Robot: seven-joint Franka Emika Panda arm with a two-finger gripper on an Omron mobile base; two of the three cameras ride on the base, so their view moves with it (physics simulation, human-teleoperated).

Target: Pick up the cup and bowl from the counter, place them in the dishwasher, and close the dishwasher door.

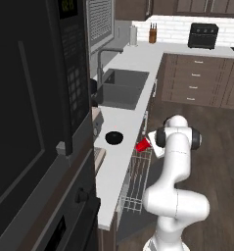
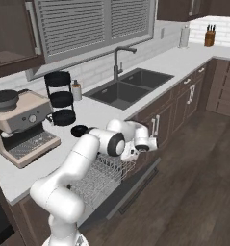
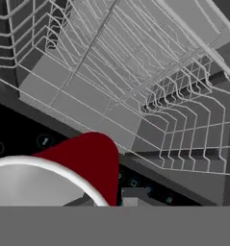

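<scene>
The gripper (image 1: 149,143) is clamped on the red cup (image 1: 142,145) above the wire rack (image 1: 136,182) — black bowl (image 1: 114,138) on the counter (image 1: 119,162), door open.

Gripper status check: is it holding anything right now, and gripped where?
Yes: the gripper is shut on the red cup, gripping at its pale rim.

One red cup (image 1: 143,145). One black bowl (image 1: 114,138) on counter (image 1: 138,63). One robot arm, one gripper (image 1: 149,143). One dishwasher, one white wire rack (image 2: 99,180) pulled out, one drop-down dishwasher door (image 2: 135,185). Two sink basins (image 2: 128,87), one faucet (image 2: 117,60). One espresso machine (image 2: 21,127). One black three-tier stand (image 2: 61,98). One small bottle (image 2: 76,90) beside stand. One knife block (image 2: 210,36). One paper towel roll (image 2: 185,36). One toaster oven (image 1: 202,35). One window with blinds (image 2: 95,21).
</scene>
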